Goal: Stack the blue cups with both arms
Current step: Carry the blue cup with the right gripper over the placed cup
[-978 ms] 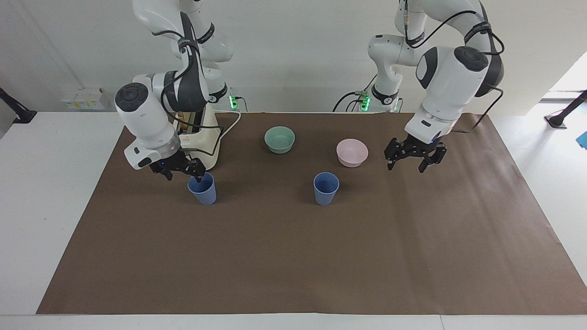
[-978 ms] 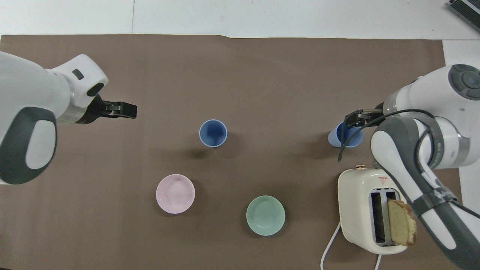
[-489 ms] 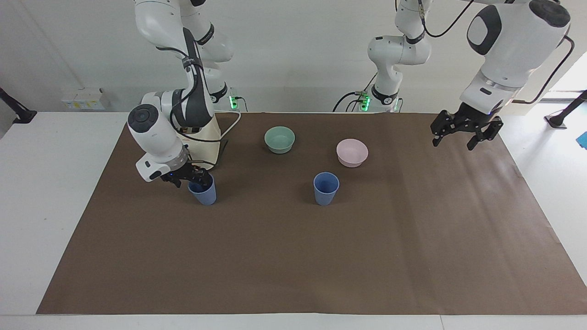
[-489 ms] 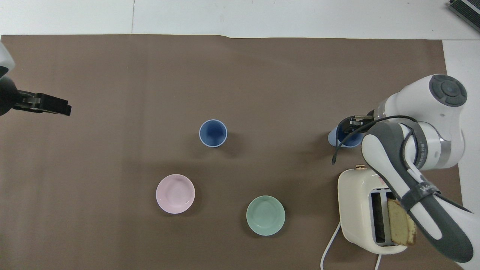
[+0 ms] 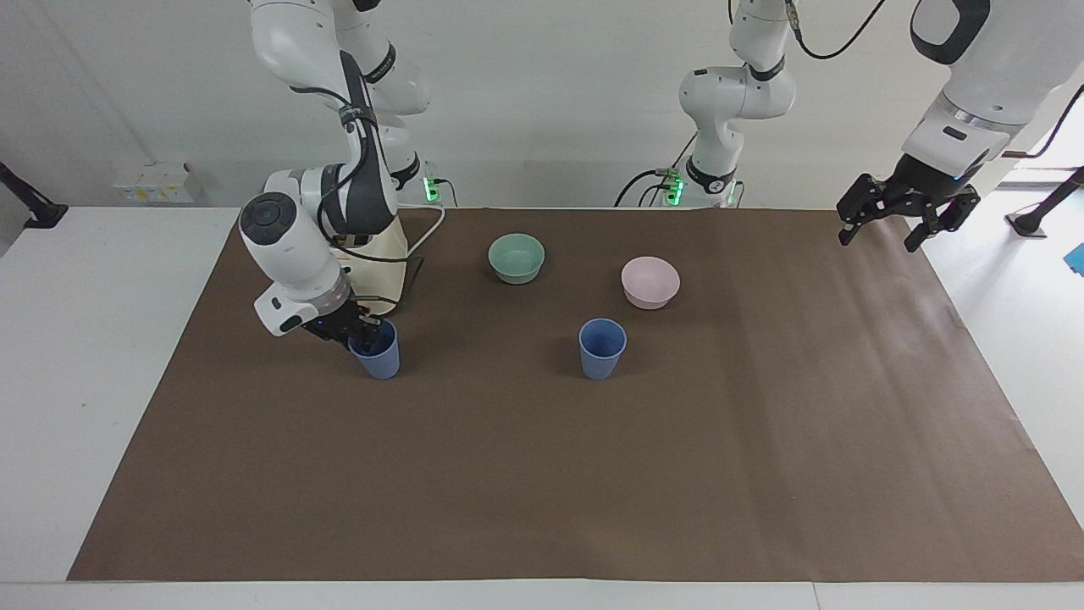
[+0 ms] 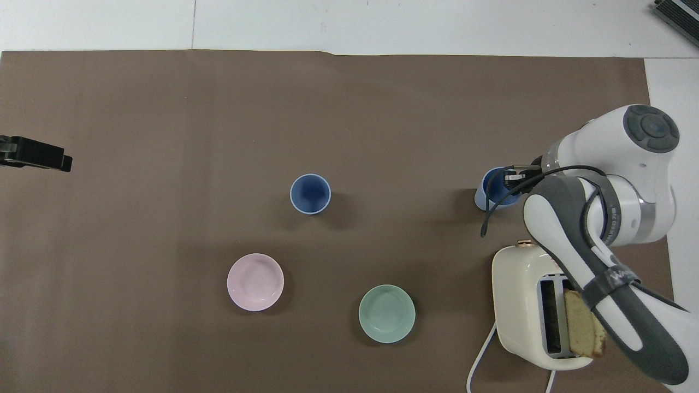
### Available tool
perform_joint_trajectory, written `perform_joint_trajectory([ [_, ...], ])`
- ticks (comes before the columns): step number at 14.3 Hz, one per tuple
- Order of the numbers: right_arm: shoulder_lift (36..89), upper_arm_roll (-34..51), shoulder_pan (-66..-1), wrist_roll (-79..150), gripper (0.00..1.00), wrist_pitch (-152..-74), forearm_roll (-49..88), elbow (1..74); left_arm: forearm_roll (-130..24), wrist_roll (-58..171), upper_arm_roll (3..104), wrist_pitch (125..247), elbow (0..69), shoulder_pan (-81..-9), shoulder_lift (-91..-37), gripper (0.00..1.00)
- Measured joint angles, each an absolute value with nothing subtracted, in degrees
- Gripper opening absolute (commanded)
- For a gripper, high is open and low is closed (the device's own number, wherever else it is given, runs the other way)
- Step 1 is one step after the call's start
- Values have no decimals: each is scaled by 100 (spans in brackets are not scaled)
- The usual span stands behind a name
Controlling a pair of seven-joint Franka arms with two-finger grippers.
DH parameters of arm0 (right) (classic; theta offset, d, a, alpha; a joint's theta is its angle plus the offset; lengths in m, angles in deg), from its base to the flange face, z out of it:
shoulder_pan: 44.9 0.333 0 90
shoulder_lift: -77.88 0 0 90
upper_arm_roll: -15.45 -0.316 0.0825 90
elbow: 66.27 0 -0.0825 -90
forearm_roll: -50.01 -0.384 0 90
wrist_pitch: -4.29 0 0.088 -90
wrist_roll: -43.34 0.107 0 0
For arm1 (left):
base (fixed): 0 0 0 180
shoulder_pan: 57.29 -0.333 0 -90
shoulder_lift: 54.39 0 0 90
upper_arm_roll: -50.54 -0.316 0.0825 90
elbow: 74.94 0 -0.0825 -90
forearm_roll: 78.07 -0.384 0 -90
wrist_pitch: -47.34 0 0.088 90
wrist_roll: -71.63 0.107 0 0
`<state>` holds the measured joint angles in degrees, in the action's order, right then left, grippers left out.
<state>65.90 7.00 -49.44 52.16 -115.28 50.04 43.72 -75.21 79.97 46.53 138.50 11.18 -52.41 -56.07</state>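
Blue cups (image 5: 602, 347) unstacked, well apart — right gripper (image 5: 354, 332) clamps the 3 o'clock cup (image 5: 378, 352); left gripper (image 5: 906, 210) spread, waiting; stacking remains.

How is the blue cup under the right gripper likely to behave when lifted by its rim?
The blue cup looks like thin matte plastic, so probably light and stiff. The right gripper reaches into its mouth, apparently over one wall; held there, it may hang tilted. Tall and tapered toward its base, it could tip if nudged.

Matt plastic blue cups (image 5: 602, 348), smooth pink bowl (image 5: 649, 282), matt brown paper mat (image 5: 542, 474), glossy cream toaster (image 6: 524, 305)
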Motion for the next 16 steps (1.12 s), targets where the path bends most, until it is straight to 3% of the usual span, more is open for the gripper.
perform_joint_trajectory([
  [4,6626,689,-4689,5545,0,-10655,5003,3491,-7536,7997,4651,13840,1125,-5254,-5562,100],
  [7,6595,676,-4101,6291,0,-10290,5004,2883,-7538,7997,4650,13799,1133,-5256,-5547,100],
  [16,5826,639,-2595,7963,0,-10191,5209,1397,-7543,7997,4647,13498,1150,-5345,-5499,100],
])
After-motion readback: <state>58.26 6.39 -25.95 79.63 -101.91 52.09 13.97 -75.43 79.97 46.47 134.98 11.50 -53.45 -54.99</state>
